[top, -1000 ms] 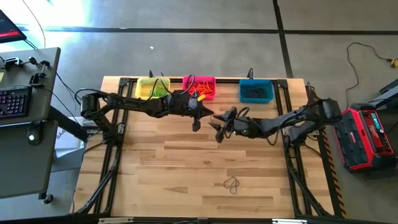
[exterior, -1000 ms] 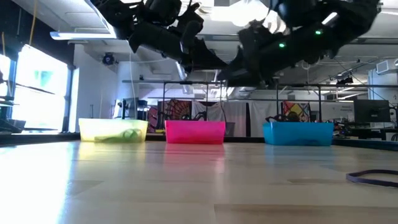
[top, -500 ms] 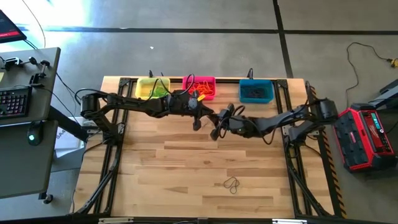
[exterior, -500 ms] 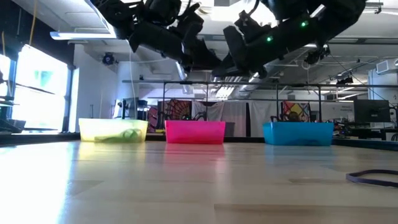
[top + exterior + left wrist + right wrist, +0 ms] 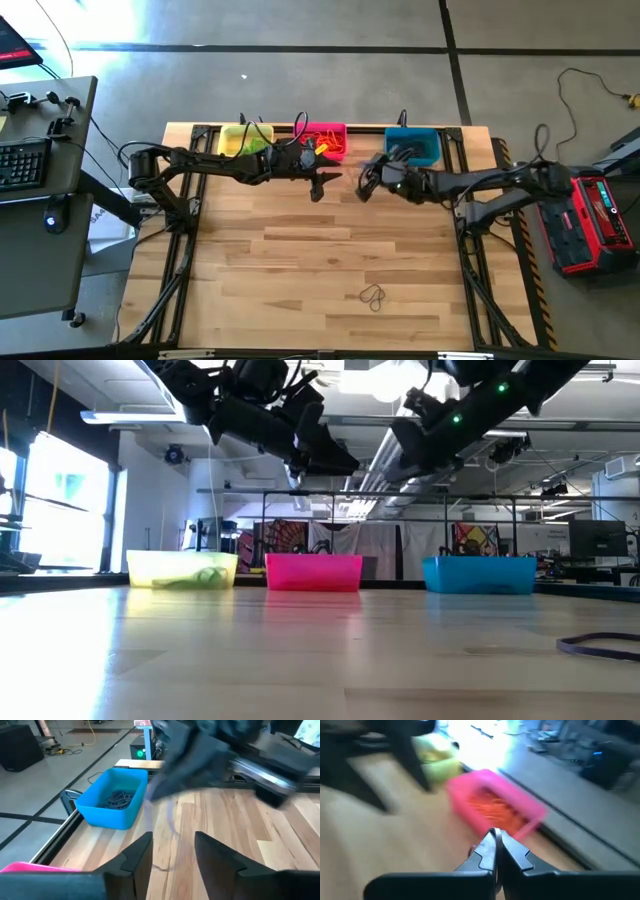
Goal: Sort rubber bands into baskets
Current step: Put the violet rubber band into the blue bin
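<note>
Three baskets stand along the far edge: yellow, pink holding orange rubber bands, and teal holding dark bands. My left gripper hovers open in front of the pink basket, with nothing between its fingers. My right gripper is shut, high above the table in front of the teal basket. A thin dark rubber band shows faintly and blurred below it. Another dark band lies flat on the wood near the front edge. My right gripper pinches the thin dark band between its two fingertips; the fingers slant down toward the far side. Which part of the loop they hold is too blurred to tell. The band hangs slack below them, clear of the table.
The wooden table top is bare between the arms and the loose band. A desk with a keyboard stands off the left side, and a red device off the right.
My right gripper has shut, risen and drawn away from my left gripper, toward the table's right and far edges and nearer the teal basket. It has also tipped up closer to level. My left gripper has stayed in front of the pink basket.
</note>
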You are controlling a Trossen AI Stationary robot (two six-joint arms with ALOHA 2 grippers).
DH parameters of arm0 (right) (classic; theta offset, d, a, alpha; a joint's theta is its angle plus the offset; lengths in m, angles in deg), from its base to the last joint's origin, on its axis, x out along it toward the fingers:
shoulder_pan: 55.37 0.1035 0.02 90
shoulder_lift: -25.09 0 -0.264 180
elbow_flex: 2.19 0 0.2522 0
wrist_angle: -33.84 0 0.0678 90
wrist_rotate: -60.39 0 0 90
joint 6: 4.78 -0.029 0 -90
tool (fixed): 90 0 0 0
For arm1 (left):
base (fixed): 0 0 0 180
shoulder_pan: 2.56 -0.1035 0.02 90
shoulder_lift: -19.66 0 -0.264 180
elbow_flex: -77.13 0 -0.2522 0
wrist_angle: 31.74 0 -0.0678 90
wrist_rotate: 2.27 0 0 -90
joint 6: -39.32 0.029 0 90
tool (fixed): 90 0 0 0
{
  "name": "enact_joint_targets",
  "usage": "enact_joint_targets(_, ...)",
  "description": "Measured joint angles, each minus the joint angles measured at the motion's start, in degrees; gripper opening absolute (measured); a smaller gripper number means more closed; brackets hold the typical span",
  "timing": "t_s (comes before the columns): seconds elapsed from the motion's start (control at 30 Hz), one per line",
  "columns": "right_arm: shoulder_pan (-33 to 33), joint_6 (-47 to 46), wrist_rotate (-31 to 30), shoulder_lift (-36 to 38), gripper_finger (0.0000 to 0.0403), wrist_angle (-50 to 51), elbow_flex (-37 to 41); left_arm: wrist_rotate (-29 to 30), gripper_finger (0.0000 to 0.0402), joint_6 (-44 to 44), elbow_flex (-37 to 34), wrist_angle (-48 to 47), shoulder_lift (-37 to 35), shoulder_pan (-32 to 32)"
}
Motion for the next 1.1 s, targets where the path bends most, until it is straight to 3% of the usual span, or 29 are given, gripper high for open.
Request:
enact_joint_targets(0.27, -9.9, 4.5, -6.1, 7.7, 0.0000, 12.0, 0.0, -0.8, 0.0155, 0.0, 0.0, 0.7, 0.0, -0.4)
enact_joint_targets(0.4, -15.9, 6.1, -7.9, 8.8, 0.0000, 16.0, 0.0, -4.1, 0.0155, -1.5, -2.6, 7.6, 0.1, -0.3)
enact_joint_targets(0.63, -26.9, 8.4, -7.0, 8.8, 0.0000, 11.7, 4.9, -4.1, 0.0155, -3.6, -10.5, 22.9, 0.1, -0.3)
enact_joint_targets(0.87, -35.5, 11.8, -5.4, 8.8, 0.0000, 4.8, 9.3, -4.0, 0.0155, -6.6, -13.9, 25.5, 0.1, -0.3)
enact_joint_targets(1.1, -38.8, 11.3, -5.5, 8.8, 0.0000, 2.9, 9.3, -3.8, 0.0155, -7.7, -15.7, 25.9, 0.1, -0.3)
